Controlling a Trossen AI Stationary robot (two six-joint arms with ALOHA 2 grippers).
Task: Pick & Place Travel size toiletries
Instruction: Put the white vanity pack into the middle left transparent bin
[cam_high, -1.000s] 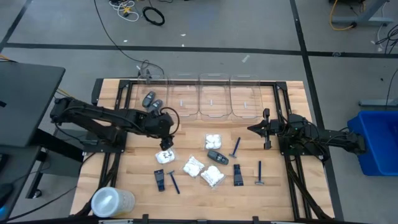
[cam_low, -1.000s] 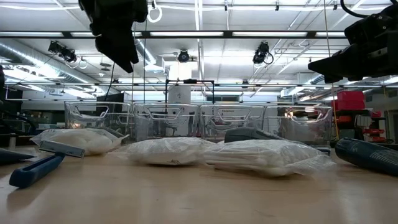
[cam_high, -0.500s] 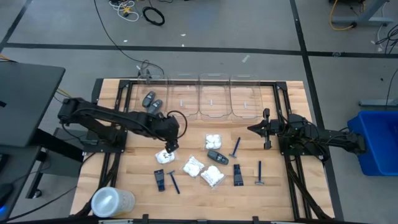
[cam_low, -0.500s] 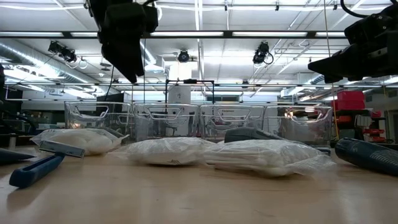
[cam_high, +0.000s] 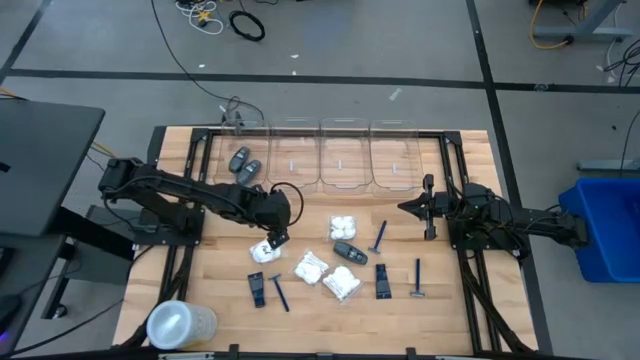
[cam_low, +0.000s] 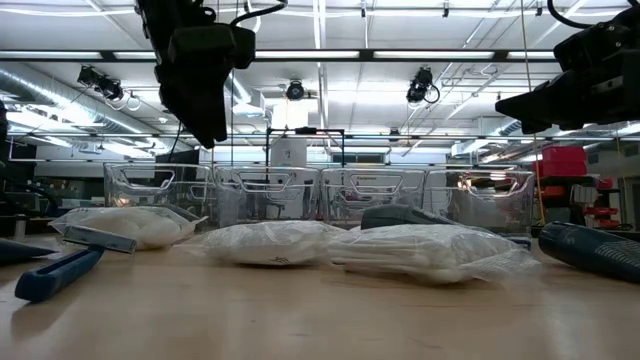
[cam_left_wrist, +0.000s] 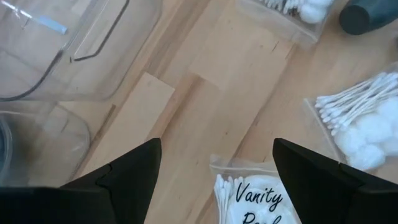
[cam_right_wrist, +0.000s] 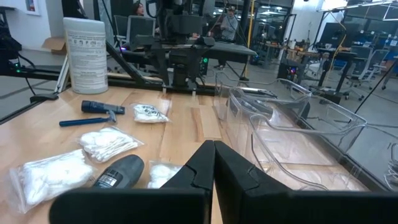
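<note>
The toiletries lie spread over the wooden table: white packets (cam_high: 310, 267), (cam_high: 343, 226), (cam_high: 341, 284), a dark grey oval case (cam_high: 348, 250), black tubes (cam_high: 257, 288), (cam_high: 384, 280) and blue razors (cam_high: 280, 292), (cam_high: 379, 236), (cam_high: 418, 278). Two more grey cases (cam_high: 244, 163) lie at the far left, in the leftmost bin. My left gripper (cam_high: 275, 240) hangs open, slanting down, just above a white "Vanity" packet (cam_left_wrist: 252, 200), which lies flat on the table below and between its fingers. My right gripper (cam_high: 403, 207) is shut and level at the right, holding nothing.
Clear plastic bins (cam_high: 345, 155) stand in a row along the far edge. A large translucent round container (cam_high: 180, 325) sits at the near left corner. Black frame rails run along the table's left and right sides.
My left gripper has come down and a little toward the table's right edge, closer to the white packet under it, and has stayed open. Nothing on the table has moved.
</note>
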